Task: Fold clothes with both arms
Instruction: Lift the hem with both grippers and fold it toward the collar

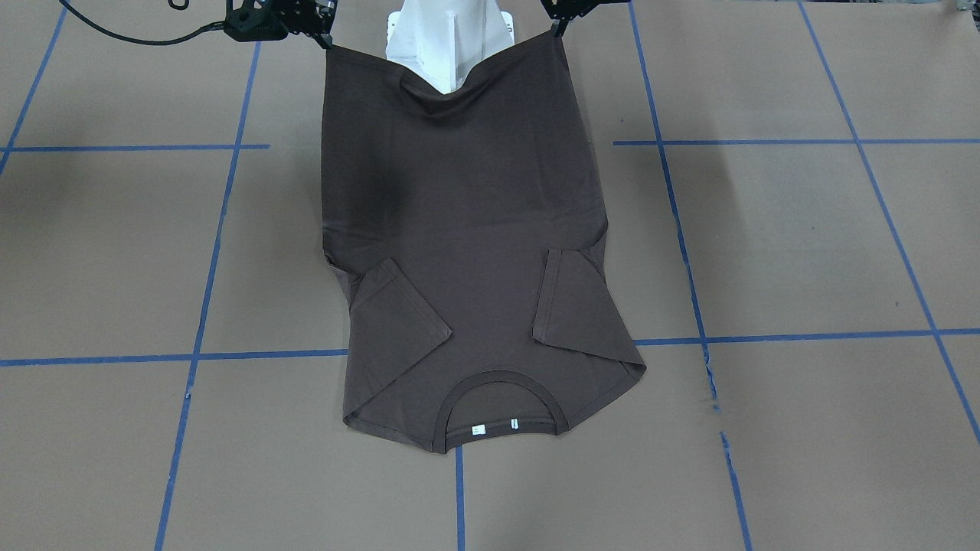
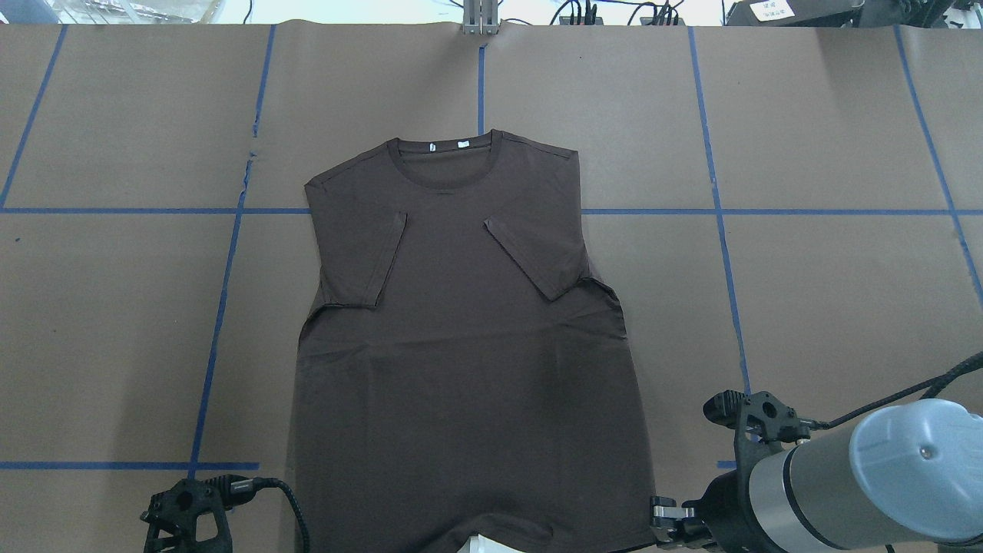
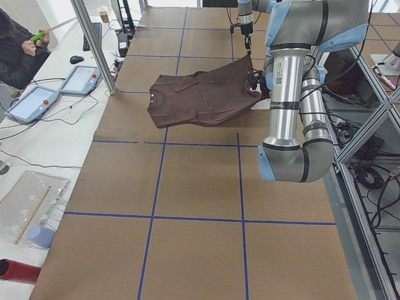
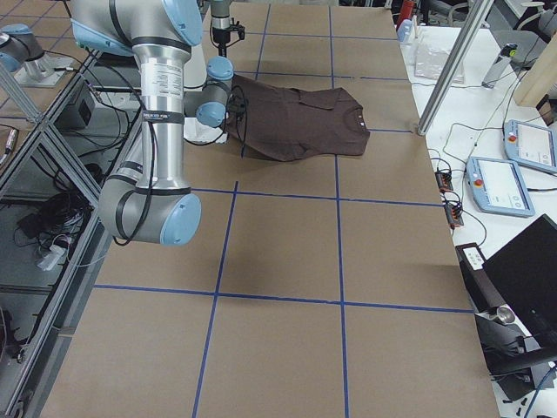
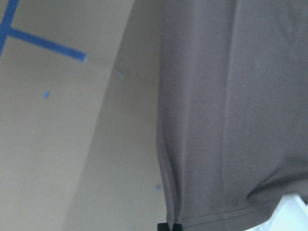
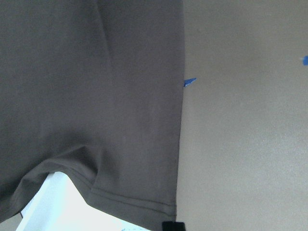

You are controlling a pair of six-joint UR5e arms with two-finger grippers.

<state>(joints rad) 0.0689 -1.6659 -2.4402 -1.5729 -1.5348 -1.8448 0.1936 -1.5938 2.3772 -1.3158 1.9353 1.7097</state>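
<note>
- The dark brown short-sleeved T-shirt (image 1: pixel 467 252) lies in the middle of the brown paper-covered table with blue tape lines (image 1: pixel 804 245). Its collar end is flat and far from the robot. Both sleeves are folded in over the chest, and the hem end is held up off the paper at the robot's side.
- The left black two-finger gripper (image 5: pixel 169 226) is nearly cut off in its wrist view. Only the dark fingertips show at the bottom edge, pinched together on one hem corner.
- The right black two-finger gripper (image 6: pixel 173 225) is cropped the same way, its tips closed on the other hem corner.
- The overhead view loses the left fingers below its lower edge and shows only the wrist housing and cable. The front-facing view shows both grippers at the top edge, each meeting a hem corner.
- The front-facing view also shows the hem sagging between the two grips, with the white bolted base pedestal (image 1: pixel 448 38) visible in the dip. Neither side view makes the grips clear.
- Two small white neck tags (image 1: pixel 495 426) sit inside the ribbed collar, but their print is too small to read.
- The white printed label (image 3: pixel 279 74) on the near arm's forearm is also illegible.
</note>
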